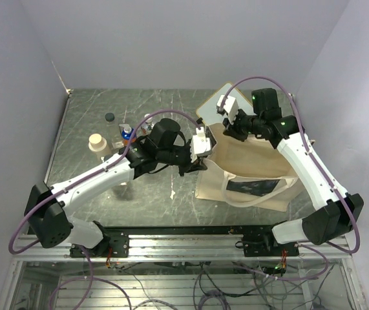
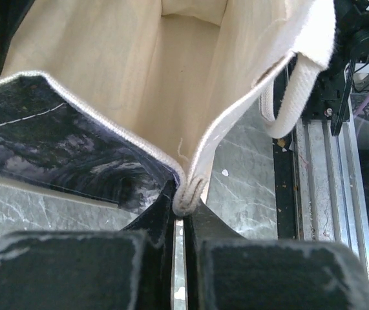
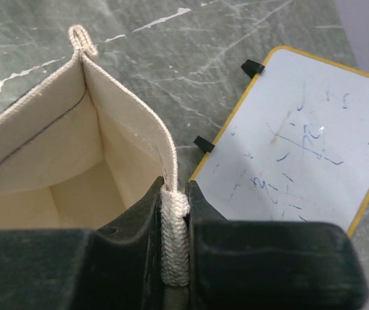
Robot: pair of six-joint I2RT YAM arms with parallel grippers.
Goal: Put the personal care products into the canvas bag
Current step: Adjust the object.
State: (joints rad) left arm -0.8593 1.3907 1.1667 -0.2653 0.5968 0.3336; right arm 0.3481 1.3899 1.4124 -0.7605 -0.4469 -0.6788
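The cream canvas bag [image 1: 252,165] stands open right of centre, its dark print [image 1: 255,187] facing the near edge. My left gripper [image 1: 203,150] is shut on the bag's left rim corner; the left wrist view shows the seam [image 2: 188,194] pinched between the jaws. My right gripper [image 1: 231,126] is shut on the far rim corner, with the seam [image 3: 174,213] pinched in the right wrist view. What shows of the bag's inside [image 2: 178,71] is empty. The products stand at the back left: a cream cylinder [image 1: 96,142], a black-capped bottle [image 1: 110,119], an orange bottle with a blue cap [image 1: 127,134] and a clear bottle [image 1: 147,119].
A white wood-framed board [image 1: 211,103] lies flat behind the bag, close to my right gripper; it also shows in the right wrist view [image 3: 300,148]. A bag handle [image 2: 294,97] hangs over the near side. The metal rail [image 1: 184,242] runs along the table's near edge.
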